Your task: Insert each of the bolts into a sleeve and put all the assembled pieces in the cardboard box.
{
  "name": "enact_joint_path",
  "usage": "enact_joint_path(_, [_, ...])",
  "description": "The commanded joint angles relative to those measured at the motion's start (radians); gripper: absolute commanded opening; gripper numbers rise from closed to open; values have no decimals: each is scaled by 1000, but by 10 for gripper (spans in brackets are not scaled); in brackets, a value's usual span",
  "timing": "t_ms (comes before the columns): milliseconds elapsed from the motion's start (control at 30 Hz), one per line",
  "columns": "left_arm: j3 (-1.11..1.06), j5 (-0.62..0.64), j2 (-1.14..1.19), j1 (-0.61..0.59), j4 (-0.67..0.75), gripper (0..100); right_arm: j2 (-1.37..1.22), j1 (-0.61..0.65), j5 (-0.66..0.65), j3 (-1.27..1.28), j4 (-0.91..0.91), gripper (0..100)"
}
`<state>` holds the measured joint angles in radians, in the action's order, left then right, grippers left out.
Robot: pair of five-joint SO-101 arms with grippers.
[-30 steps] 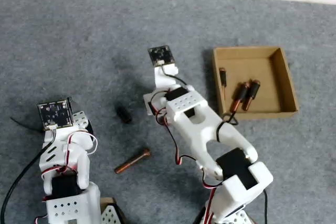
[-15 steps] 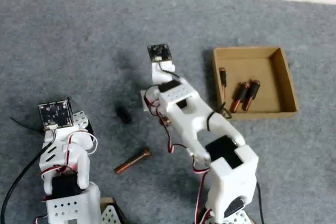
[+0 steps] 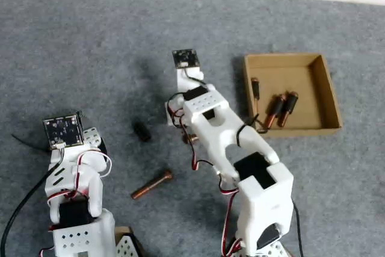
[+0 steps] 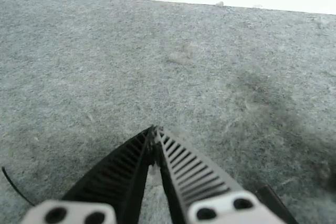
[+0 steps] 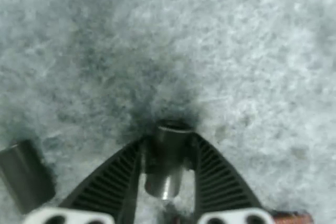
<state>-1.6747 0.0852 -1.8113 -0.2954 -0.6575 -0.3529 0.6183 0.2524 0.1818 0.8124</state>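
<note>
Felt (image 3: 72,40): grey and fuzzy, covers the whole table; a white strip runs along the far edge.
Right arm (image 3: 228,142): white, reaches from the near edge to mid-table, between the loose sleeve and the box.
Left arm (image 3: 75,179): white, folded up at the near-left corner, well apart from every part.
Cardboard box (image 3: 328,97): shallow and open-topped, on the far right. Its near-left corner is just beside a black cable of the right arm.
Assembled pieces (image 3: 275,111): three, copper with black ends, two of them side by side and tilted, near the box's front wall.
Third assembled piece (image 3: 255,88): slim, lies along the box's left wall, apart from the pair.
Bolt (image 3: 152,185): copper-coloured, flat on the felt at a slant, its wider head end toward the right arm; between the two arms, touching neither.
Loose sleeve (image 3: 141,131): short black cylinder on its side, beyond the bolt and apart from it, just beside the right arm's wrist.
Held sleeve (image 5: 167,161): dark cylinder, open end toward the felt; contact with the felt cannot be told.
Right gripper (image 5: 168,140): fingers (image 5: 126,182) clenched on the held sleeve, one on each side.
Left gripper (image 4: 155,132): fingers pressed tip to tip with nothing between them, over bare felt.
Open room: felt runs unbroken from the left arm to the far edge and far-left corner.
</note>
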Motion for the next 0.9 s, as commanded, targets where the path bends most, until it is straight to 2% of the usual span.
enact_joint_path(0, [5, -5, -18, 13, 23, 5, -1, 2, 0, -16, 12, 5])
enact_joint_path(67, [5, -5, -18, 13, 23, 5, 2, -16, -11, -16, 13, 5])
enact_joint_path(200, [5, -5, -18, 13, 23, 5, 59, -28, -164, -15, 12, 5])
enact_joint_path(400, [5, -5, -18, 13, 23, 5, 269, -33, -180, 134, -28, 5])
enact_joint_path(767, [5, -5, -18, 15, 23, 7, 785, -44, -184, 671, -404, 5])
enact_joint_path(867, [5, -6, -16, 65, 21, 5, 892, -71, -247, 773, -469, 5])
